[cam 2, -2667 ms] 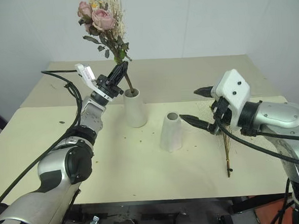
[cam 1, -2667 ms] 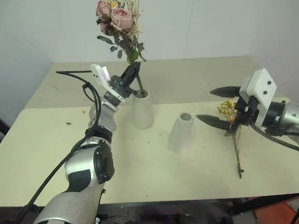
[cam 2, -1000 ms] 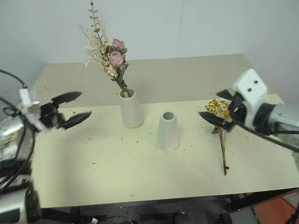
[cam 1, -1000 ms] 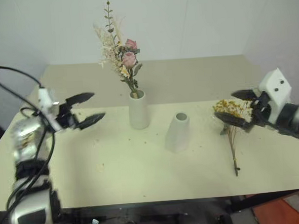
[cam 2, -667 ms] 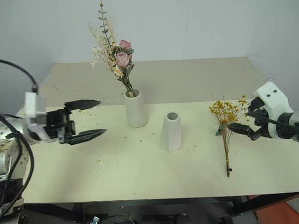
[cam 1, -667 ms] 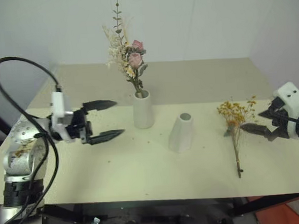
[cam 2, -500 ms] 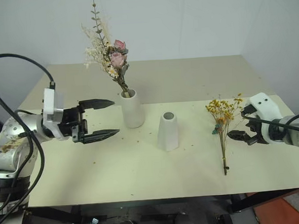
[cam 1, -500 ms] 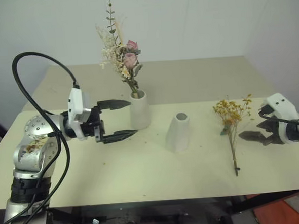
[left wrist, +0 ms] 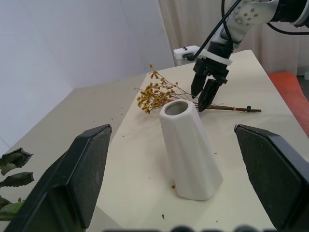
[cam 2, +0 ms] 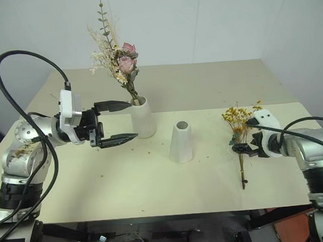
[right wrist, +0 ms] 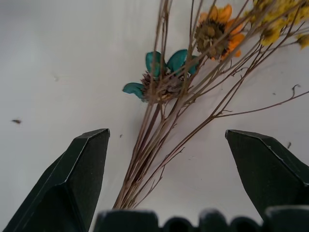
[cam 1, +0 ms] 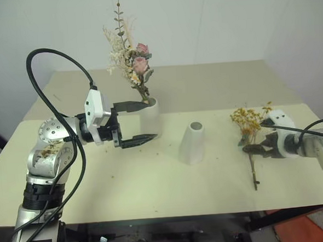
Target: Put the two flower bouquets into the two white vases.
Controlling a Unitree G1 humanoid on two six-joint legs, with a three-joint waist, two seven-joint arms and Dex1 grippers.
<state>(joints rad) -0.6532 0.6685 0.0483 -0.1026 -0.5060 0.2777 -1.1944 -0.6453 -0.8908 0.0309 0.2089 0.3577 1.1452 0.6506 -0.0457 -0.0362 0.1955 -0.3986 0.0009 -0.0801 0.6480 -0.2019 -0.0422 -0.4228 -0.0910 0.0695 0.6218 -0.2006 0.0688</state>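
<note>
Between right hand (cam 2: 240,136) fingers | yellow spray (cam 2: 239,128) stems on table | hand released, straddling, not clenched

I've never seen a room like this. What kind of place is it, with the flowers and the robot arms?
Probably a robot testing room, not a flower shop. There is just a plain cream table against bare white walls, two white vases and dried flowers set out for practice, and loose cables on the arms.

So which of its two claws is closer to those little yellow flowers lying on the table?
Right. The right gripper is open right over the yellow spray's stems, fingers either side. The left gripper is open far across the table, beside the taller vase holding the roses.
</note>
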